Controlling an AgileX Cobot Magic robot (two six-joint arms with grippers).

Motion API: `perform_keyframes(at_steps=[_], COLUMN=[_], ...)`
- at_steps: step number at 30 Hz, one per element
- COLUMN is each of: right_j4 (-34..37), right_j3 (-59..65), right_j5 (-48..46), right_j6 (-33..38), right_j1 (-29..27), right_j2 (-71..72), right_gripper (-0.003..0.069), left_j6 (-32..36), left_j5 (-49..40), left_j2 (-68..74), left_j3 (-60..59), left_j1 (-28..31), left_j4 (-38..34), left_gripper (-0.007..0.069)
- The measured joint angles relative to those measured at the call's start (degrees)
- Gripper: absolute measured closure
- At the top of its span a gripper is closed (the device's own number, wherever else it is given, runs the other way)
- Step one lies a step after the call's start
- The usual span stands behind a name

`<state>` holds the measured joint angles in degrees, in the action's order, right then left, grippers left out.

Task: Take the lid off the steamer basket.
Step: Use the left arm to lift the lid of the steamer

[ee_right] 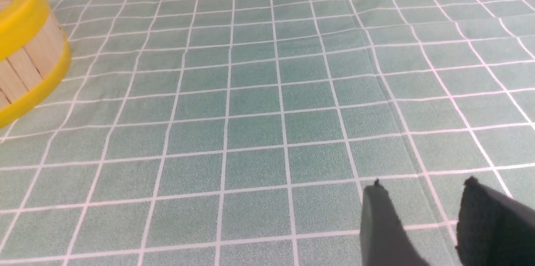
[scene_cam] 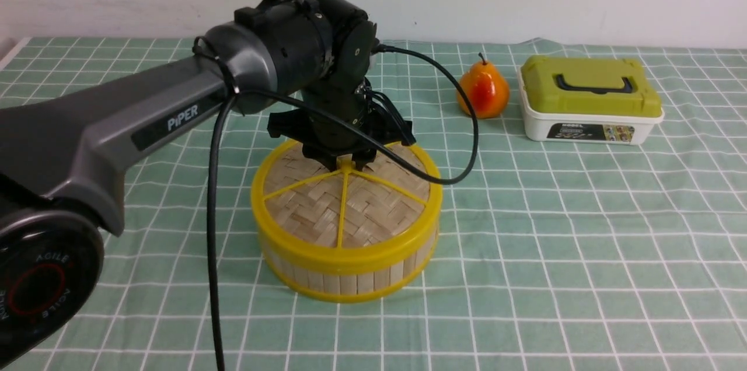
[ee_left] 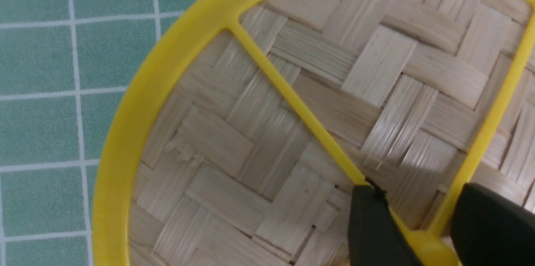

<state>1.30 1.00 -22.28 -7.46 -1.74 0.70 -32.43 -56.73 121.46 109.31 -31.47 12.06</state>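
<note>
Left arm reaches over the worktop, its claw half open, fingers astride the lid's central knob. Woven tan, yellow-rimmed and spoked, the lid covers the slatted steamer basket, well in from the far edge.

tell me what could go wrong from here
The black left gripper has only the small yellow hub to grip, so it might slip off. The round woven bamboo lid sits on the yellow-ringed bamboo steamer basket, which could lift too if they stick.
</note>
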Motion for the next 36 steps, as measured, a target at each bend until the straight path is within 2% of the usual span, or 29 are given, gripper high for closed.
perform_keyframes(at_steps=[9, 16, 22, 36], right_j4=[0.0, 0.0, 0.0, 0.0], right_j3=[0.0, 0.0, 0.0, 0.0], right_j5=[0.0, 0.0, 0.0, 0.0], right_j6=[0.0, 0.0, 0.0, 0.0], right_j1=[0.0, 0.0, 0.0, 0.0], right_j2=[0.0, 0.0, 0.0, 0.0], right_gripper=[0.0418, 0.0418, 0.0418, 0.0418], left_j6=[0.0, 1.0, 1.1, 1.2], left_j5=[-1.3, -9.6, -13.3, -13.6], left_j2=[0.2, 1.0, 0.9, 3.5], left_j3=[0.8, 6.6, 9.0, 9.3], left_j1=[0.0, 0.0, 0.0, 0.0], left_j4=[0.0, -0.2, -0.2, -2.0], left_gripper=[0.0377, 0.0382, 0.0382, 0.0382])
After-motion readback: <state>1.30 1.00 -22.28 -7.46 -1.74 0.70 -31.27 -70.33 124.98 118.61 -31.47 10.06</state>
